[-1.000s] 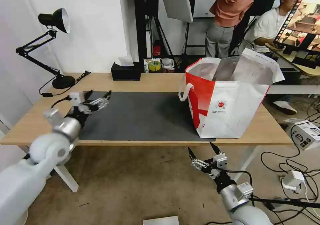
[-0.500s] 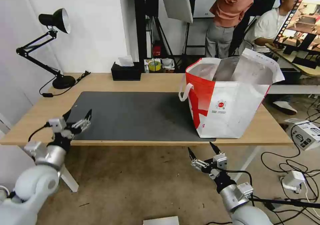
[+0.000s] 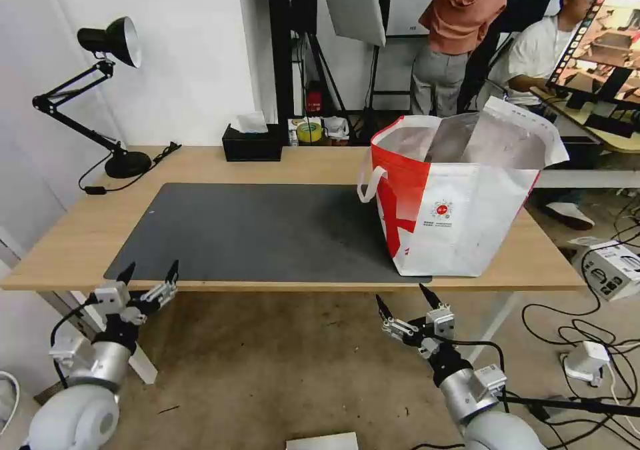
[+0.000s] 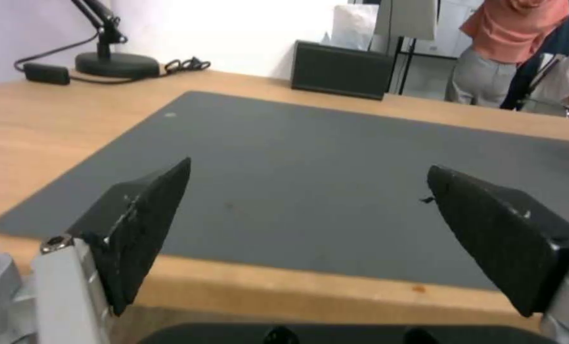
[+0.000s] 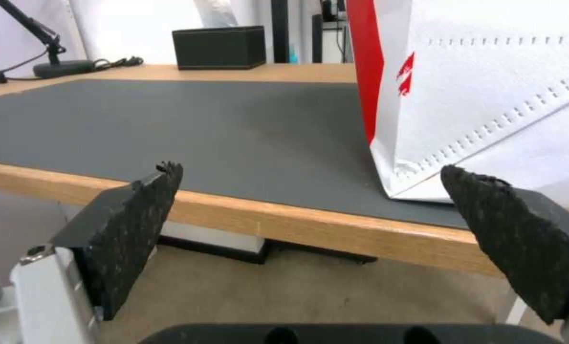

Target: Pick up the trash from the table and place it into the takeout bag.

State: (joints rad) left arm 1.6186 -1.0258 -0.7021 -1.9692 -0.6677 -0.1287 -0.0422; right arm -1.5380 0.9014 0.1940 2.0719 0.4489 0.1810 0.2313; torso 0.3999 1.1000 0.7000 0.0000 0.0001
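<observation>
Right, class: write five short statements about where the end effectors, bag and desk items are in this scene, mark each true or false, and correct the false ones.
1. The left end effector is open. True.
2. The right end effector grips the takeout bag. False: it is open, below the table edge.
3. The bag stands on the table's right part. True.
4. A white bowl sits on the mat. False: the mat is bare.
5. The tissue box is inside the bag. False: it stands at the table's far edge.

You see a light wood table (image 3: pixel 80 237) under a matt dark grey mat (image 3: pixel 267 230); the red-and-white woven-look takeout bag (image 3: pixel 460 217) shows crinkled silver foil lining, and rough black fingertip pads (image 4: pixel 144 224).
</observation>
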